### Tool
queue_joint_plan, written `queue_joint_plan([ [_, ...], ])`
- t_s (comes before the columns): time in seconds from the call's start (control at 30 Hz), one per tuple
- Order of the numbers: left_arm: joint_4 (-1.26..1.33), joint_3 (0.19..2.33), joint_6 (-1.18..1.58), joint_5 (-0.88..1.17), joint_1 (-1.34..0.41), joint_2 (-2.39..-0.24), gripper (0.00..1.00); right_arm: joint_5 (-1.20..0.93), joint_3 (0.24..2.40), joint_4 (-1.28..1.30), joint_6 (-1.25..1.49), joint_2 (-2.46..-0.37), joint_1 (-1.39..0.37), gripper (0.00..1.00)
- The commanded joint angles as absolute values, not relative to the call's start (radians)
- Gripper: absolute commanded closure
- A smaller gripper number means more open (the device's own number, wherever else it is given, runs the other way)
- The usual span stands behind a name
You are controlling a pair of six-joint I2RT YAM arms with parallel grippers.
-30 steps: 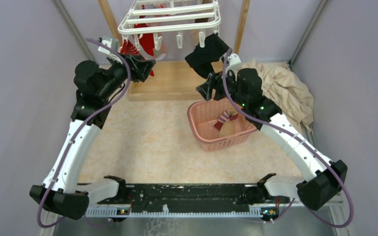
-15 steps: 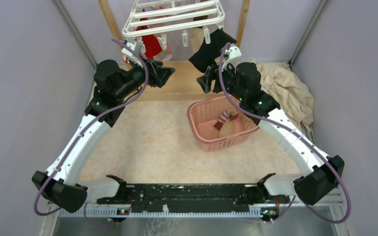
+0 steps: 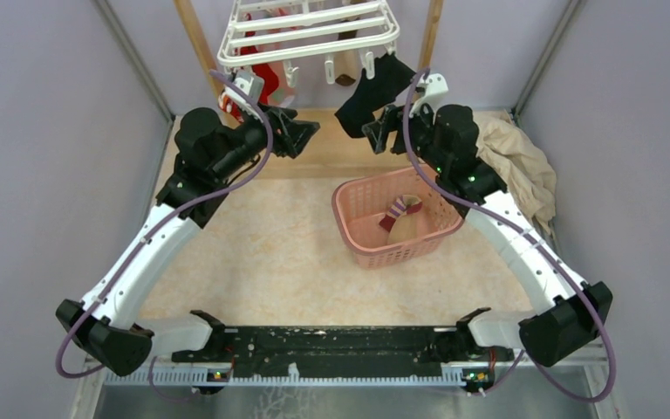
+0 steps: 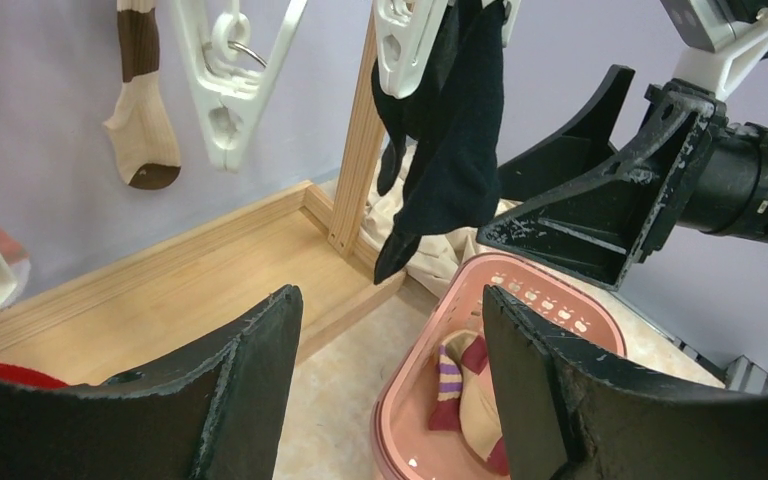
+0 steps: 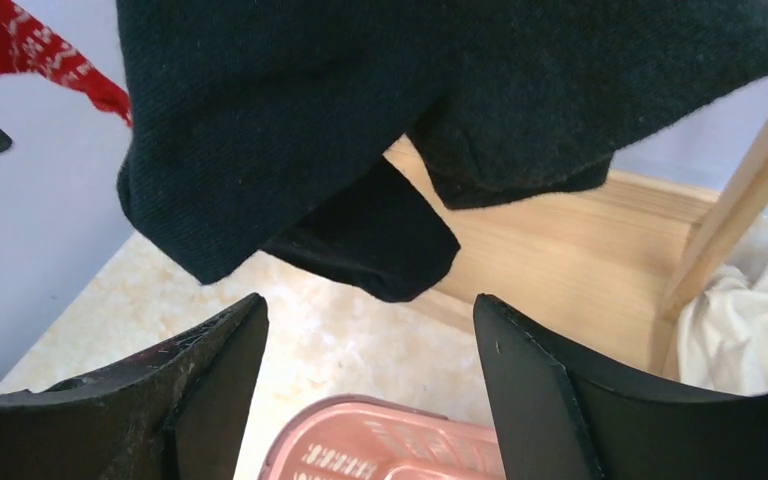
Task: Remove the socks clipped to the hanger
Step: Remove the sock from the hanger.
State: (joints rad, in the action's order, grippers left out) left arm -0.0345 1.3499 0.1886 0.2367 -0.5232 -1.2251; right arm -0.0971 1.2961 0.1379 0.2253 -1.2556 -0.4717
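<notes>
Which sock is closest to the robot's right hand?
The black sock, dangling just in front of the right hand. The red sock hangs on the other side, near the left hand.

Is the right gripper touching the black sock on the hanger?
Apart. Right wrist view shows bare tabletop between the black sock and both fingers of the right gripper.

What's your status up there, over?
Left end effector open, right end effector open, both empty. Black sock clipped on hanger, close before right end effector. Nothing blocking.
</notes>
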Motion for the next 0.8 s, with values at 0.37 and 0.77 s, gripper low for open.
queue_joint_plan([
  [0.37,-0.039,1.392,0.159,0.200,-0.554,-1.236,0.27,-0.365,1.369,-0.144,0.327,-1.402,-0.448,0.24],
  [0.77,-0.040,1.392,0.150,0.196,-0.556,-1.242,0.27,-0.139,1.401,-0.174,0.346,-1.471,-0.448,0.29],
])
